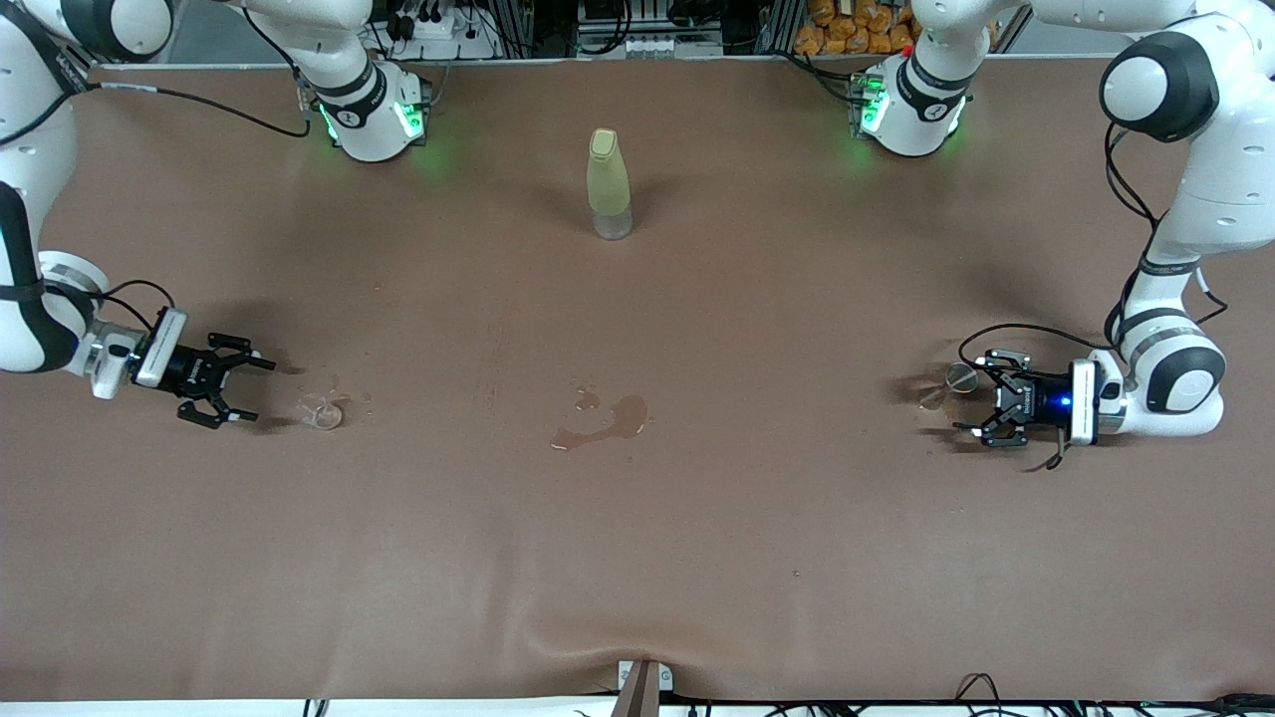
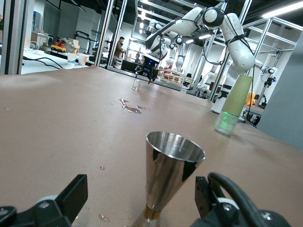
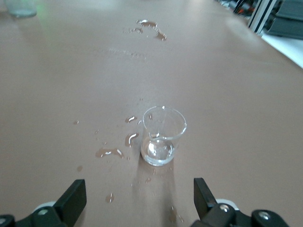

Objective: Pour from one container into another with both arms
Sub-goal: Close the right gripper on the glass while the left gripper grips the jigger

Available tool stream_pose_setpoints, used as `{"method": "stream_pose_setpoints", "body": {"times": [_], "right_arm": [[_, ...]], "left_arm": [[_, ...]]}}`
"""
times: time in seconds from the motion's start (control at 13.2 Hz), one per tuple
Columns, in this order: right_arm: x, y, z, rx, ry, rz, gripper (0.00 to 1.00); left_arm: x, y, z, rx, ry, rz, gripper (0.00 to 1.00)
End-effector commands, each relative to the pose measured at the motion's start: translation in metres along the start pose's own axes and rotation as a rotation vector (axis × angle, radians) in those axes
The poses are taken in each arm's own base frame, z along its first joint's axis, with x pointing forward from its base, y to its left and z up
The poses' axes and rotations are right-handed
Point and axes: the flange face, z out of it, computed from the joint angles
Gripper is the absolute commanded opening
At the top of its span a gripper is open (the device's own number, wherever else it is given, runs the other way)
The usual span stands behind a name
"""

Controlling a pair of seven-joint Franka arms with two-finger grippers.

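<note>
A shiny metal cone cup (image 1: 958,379) (image 2: 173,170) stands on the table toward the left arm's end. My left gripper (image 1: 976,395) (image 2: 141,193) is low at the table and open, with the cup standing in the gap and touching neither finger. Toward the right arm's end a small clear glass (image 1: 321,410) (image 3: 162,136) holds a little water. My right gripper (image 1: 254,390) (image 3: 138,193) is open just short of the glass, which stands a short way ahead of its fingertips.
A tall yellow-green bottle (image 1: 609,184) (image 2: 234,101) stands mid-table near the robots' bases. A water puddle (image 1: 603,423) (image 2: 130,108) (image 3: 151,26) lies mid-table. Droplets (image 3: 113,152) dot the brown cloth beside the glass.
</note>
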Motion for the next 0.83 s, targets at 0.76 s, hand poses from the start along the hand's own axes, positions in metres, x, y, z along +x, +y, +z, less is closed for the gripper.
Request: {"method": "stream_pose_setpoints", "body": {"times": [0.76], "right_arm": [[-0.068, -0.036, 0.049, -0.234, 0.267, -0.123, 1.0]], "left_arm": [[-0.002, -0.013, 0.023, 0.008, 0.068, 0.026, 0.84]]}}
